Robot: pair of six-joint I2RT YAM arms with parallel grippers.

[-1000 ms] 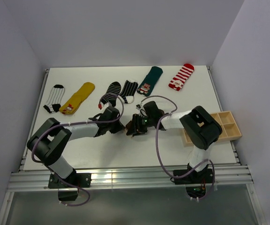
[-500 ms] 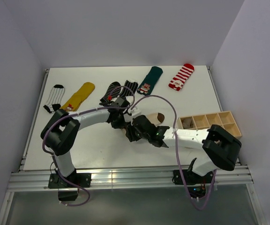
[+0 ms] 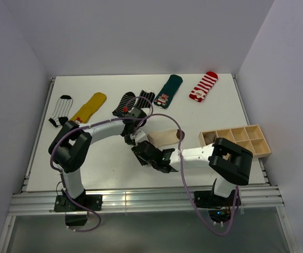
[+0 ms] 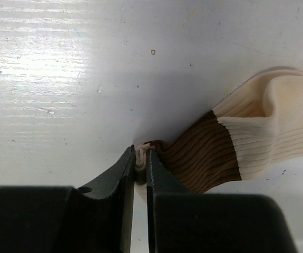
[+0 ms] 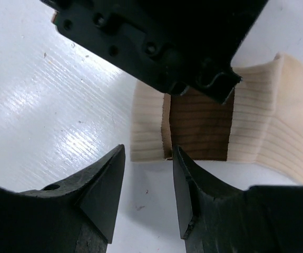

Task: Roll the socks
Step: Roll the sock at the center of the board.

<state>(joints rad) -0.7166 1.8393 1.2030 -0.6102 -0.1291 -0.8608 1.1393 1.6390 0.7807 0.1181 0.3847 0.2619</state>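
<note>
So far, nothing on the white worktop (image 3: 104, 163) visibly counts as rolled. Six socks lie flat in a row along the far side, from the black-and-white striped sock (image 3: 61, 109) at the left end to the red-and-white striped sock (image 3: 204, 86) at the right end. The light wooden compartment tray (image 3: 255, 138) has something dark in its leftmost cell, too small to identify.

The sock in hand is the cream ribbed sock with a brown band (image 3: 164, 138), lying flat mid-worktop between the arms and the tray. The left gripper (image 4: 140, 155) has its fingers pressed together on the very edge of the cuff end, pinching a fold of fabric. The right gripper (image 5: 148, 158) hangs just short of the same end, fingers spread and empty. I judge the roll has not begun on this sock.

Compared with a second ago, the cream sock is now in plain view, where it was hidden under the right gripper and arm. The right gripper has turned nearly in place, and its fingers have widened.
</note>
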